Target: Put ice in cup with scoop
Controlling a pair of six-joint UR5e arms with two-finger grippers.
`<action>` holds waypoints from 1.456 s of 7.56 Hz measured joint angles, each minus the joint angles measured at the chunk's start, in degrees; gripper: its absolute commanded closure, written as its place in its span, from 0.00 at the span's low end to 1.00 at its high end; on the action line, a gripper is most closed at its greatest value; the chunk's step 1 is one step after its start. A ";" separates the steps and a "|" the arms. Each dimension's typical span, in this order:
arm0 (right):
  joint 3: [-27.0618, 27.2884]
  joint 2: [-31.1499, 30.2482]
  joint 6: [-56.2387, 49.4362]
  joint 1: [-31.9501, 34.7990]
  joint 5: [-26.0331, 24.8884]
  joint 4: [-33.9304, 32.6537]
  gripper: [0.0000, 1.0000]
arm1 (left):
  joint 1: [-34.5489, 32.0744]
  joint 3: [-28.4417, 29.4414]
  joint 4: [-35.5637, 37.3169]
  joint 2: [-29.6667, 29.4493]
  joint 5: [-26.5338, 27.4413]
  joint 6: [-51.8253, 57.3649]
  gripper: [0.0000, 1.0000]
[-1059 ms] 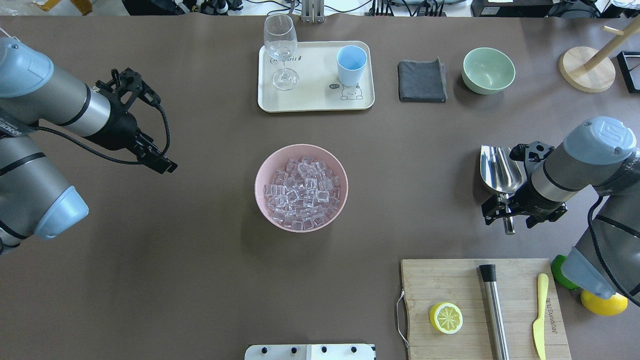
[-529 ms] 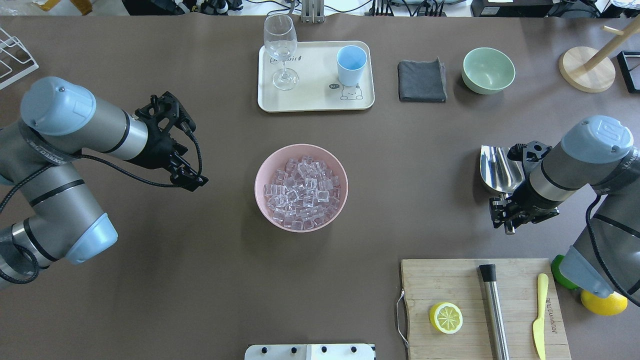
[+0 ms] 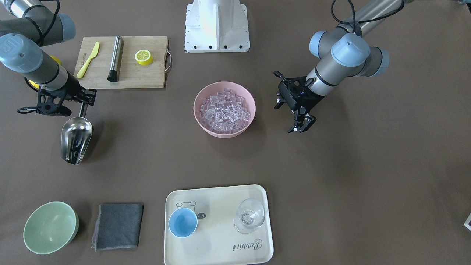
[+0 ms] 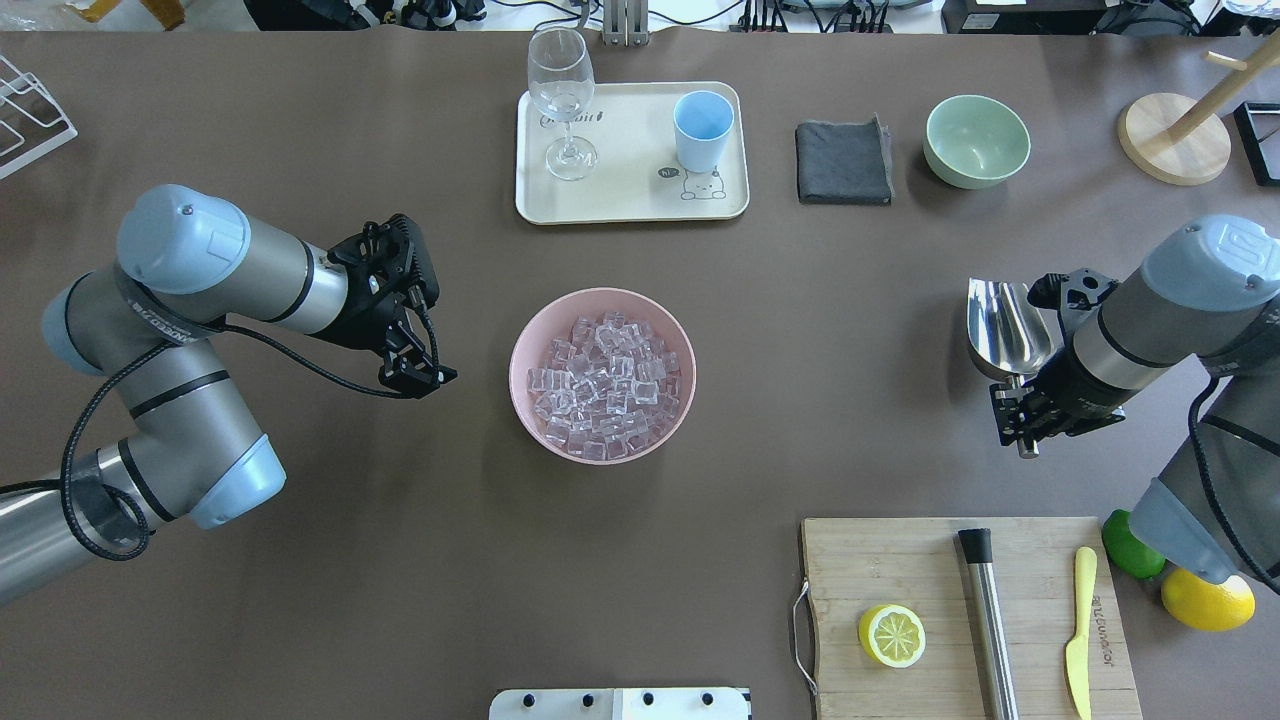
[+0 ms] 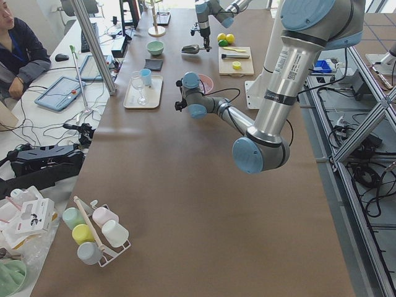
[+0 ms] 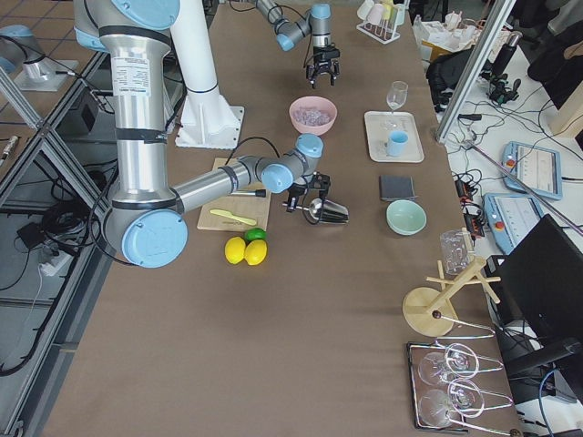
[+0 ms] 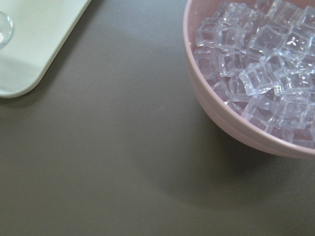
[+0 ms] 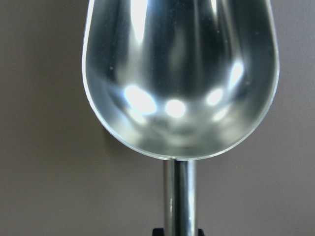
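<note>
The ice (image 4: 603, 385) is heaped in a pink bowl (image 4: 520, 372) at the table's middle; it also shows in the left wrist view (image 7: 261, 69). The light-blue cup (image 4: 703, 130) stands empty on a cream tray (image 4: 632, 205) at the far side. My right gripper (image 4: 1022, 415) is shut on the rod handle of the steel scoop (image 4: 1005, 325), whose empty trough (image 8: 179, 73) points away from me, right of the bowl. My left gripper (image 4: 425, 378) is open and empty, just left of the pink bowl. In the front view it (image 3: 301, 127) hangs beside the bowl's rim.
A wine glass (image 4: 560, 90) stands on the tray next to the cup. A dark cloth (image 4: 843, 162) and a pale green bowl (image 4: 977, 140) lie to the tray's right. A cutting board (image 4: 900, 560) near me holds a lemon half, a steel cylinder (image 4: 988, 620) and a yellow knife.
My left arm has swung right, bringing its gripper close to the pink bowl. My right gripper has shifted slightly with the scoop, turning it a little.
</note>
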 measured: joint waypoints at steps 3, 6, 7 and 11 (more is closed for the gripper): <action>6.25 1.51 -2.70 1.47 -2.98 -4.00 1.00 | 1.09 7.38 -8.26 -4.17 -0.32 9.44 0.02; 16.04 9.77 -18.77 1.69 -7.05 -25.20 1.00 | 2.54 11.00 -13.04 -6.51 -0.39 12.77 0.02; 17.35 10.66 -24.80 1.72 -7.58 -28.53 1.00 | 2.96 11.20 -13.46 -6.74 -0.80 13.08 0.02; 22.22 13.29 -51.13 1.76 -10.73 -40.73 1.00 | 3.94 11.24 -13.93 -6.74 -5.57 12.58 0.02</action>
